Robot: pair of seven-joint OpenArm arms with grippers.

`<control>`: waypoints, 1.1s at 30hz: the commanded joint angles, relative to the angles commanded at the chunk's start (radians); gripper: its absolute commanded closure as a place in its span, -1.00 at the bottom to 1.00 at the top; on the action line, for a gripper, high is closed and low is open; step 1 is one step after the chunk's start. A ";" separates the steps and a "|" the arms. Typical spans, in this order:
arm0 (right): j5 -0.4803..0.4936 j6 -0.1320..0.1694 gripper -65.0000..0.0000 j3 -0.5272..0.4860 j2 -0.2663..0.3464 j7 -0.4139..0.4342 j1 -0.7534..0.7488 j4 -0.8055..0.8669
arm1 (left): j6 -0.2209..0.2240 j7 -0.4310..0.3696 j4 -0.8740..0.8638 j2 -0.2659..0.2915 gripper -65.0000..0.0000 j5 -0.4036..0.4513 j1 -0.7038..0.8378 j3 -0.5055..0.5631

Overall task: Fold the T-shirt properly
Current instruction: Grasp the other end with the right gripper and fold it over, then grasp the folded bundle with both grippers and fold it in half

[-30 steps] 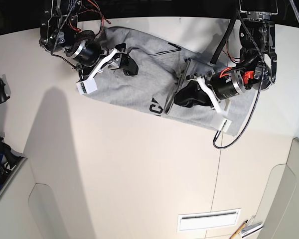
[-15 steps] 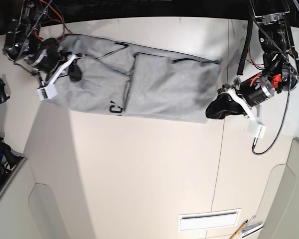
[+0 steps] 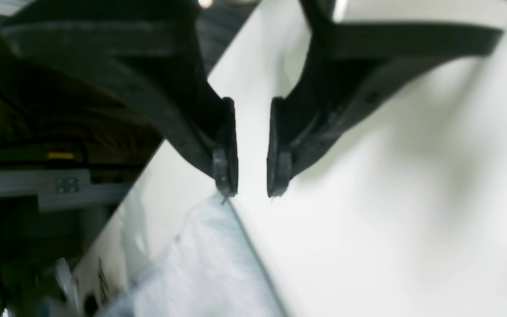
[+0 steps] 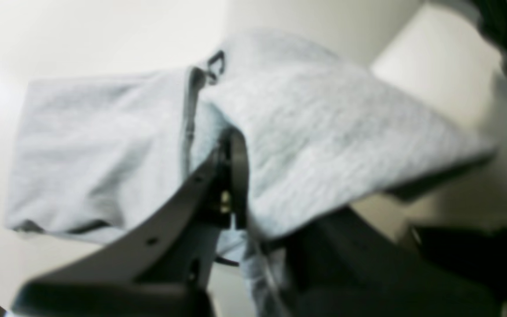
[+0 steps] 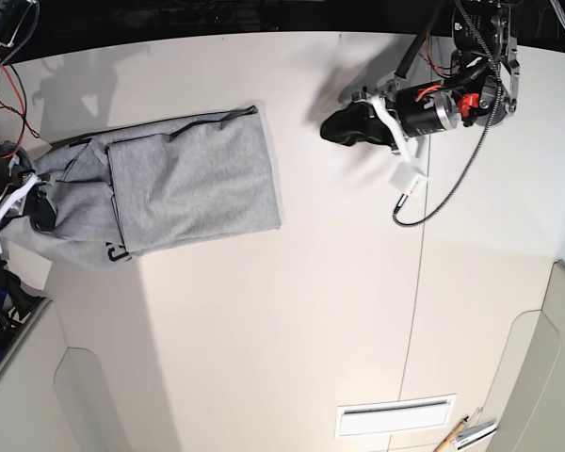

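The left arm reaches in from the desk's far right corner, lying low and nearly level over the desk point(image 5: 339, 311), its black left pincer point(image 5: 344, 127) pointing toward the left side; in the left wrist view its jaws stand a narrow gap apart with nothing between them, the pads point(image 3: 227, 145) over bare surface and well apart from the cloth in the base view. The right arm sits at the desk's left edge, its right pincer point(image 5: 40, 209) closed tight on the left end of the T-shirt point(image 5: 193, 179); the right wrist view shows grey fabric draped over and pinched in the jaws. The T-shirt lies in the far left part of the desk, folded into a rough rectangle whose long axis runs left to right, slightly tilted, one layer lying over another. A scrap of black lettering shows at the near fold edge, too little of it to read
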 joint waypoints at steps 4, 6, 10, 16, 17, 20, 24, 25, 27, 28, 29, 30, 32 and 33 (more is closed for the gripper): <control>-0.074 -0.009 1.00 -0.189 -0.047 -0.003 0.037 0.008 | 0.000 -0.075 0.000 0.049 0.52 0.105 0.000 0.055; -0.119 -0.028 1.00 -0.283 -0.082 -0.002 0.045 0.021 | 0.000 -0.081 0.000 0.074 0.52 0.138 0.000 0.058; -0.211 -0.072 1.00 -0.442 -0.159 0.002 0.045 0.045 | 0.000 -0.113 0.000 0.090 0.52 0.180 0.000 0.058; -0.401 -0.188 1.00 -0.632 -0.265 0.002 0.045 0.045 | 0.000 -0.113 -0.001 0.090 0.52 0.180 0.000 0.058; -0.426 -0.192 0.75 -0.663 -0.285 0.005 0.045 0.045 | 0.000 -0.113 -0.001 0.090 0.52 0.180 0.000 0.058; -0.516 -0.191 -0.08 -0.757 -0.331 0.032 0.046 0.045 | 0.000 -0.113 -0.001 0.090 0.52 0.180 0.000 0.058; -0.575 -0.192 -0.16 -0.900 -0.353 0.040 0.095 0.045 | 0.000 -0.107 0.000 0.086 0.52 0.132 -0.001 0.055; -0.576 -0.196 -0.15 -0.929 -0.353 0.039 0.112 0.045 | 0.000 -0.098 0.005 0.083 0.52 0.109 0.000 0.044; -0.579 -0.214 -0.15 -0.967 -0.356 0.039 0.131 0.045 | 0.000 -0.045 0.019 0.084 0.52 0.060 0.000 -0.014; -0.578 -0.214 -0.15 -0.977 -0.362 0.039 0.131 0.045 | 0.000 -0.012 0.024 0.084 0.52 0.029 0.000 -0.052; -0.578 -0.214 -0.15 -0.983 -0.372 0.039 0.131 0.045 | 0.000 0.015 0.025 0.084 0.52 0.003 0.000 -0.097; -0.571 -0.214 -0.15 -0.986 -0.383 0.041 0.132 0.045 | 0.000 0.029 0.025 0.082 0.52 -0.019 0.000 -0.139; -0.571 -0.212 -0.15 -0.986 -0.410 0.051 0.145 0.045 | 0.000 0.035 0.025 0.058 0.52 -0.071 0.000 -0.193; -0.573 -0.213 -0.15 -0.985 -0.418 0.050 0.161 0.045 | 0.000 0.035 0.025 0.048 0.52 -0.093 -0.001 -0.205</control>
